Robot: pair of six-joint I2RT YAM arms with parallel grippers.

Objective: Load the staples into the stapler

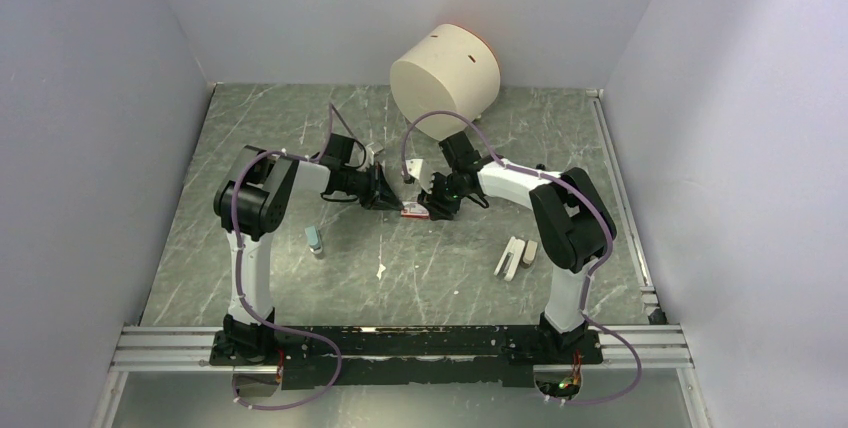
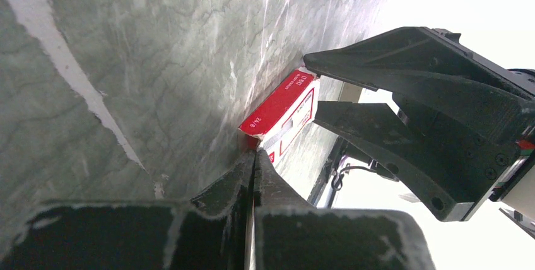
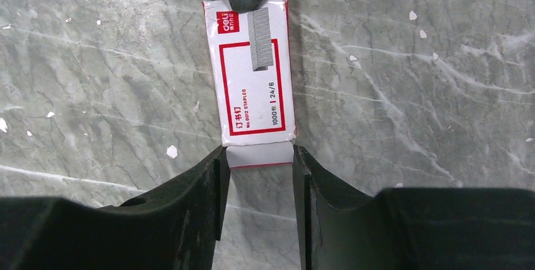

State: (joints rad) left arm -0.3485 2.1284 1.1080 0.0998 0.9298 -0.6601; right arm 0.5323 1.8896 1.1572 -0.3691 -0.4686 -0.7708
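Observation:
A small red-and-white staple box [image 1: 412, 211] lies flat on the grey marble table between my two grippers. In the right wrist view the box [image 3: 255, 74] has its near white flap between my right gripper [image 3: 258, 163] fingers, which press on both of its sides. My left gripper [image 2: 255, 155] is shut, and its tip touches the box's far red end [image 2: 281, 109]. No loose staple strips show; only a printed grey strip is on the box lid. What looks like the stapler [image 1: 515, 256], white and beige, lies on the table to the right, apart from both grippers.
A large cream cylinder [image 1: 445, 73] lies on its side at the back centre. A small teal-and-grey object [image 1: 314, 241] stands near the left arm. White flecks dot the table [image 1: 381, 270]. Grey walls close in the left, right and back.

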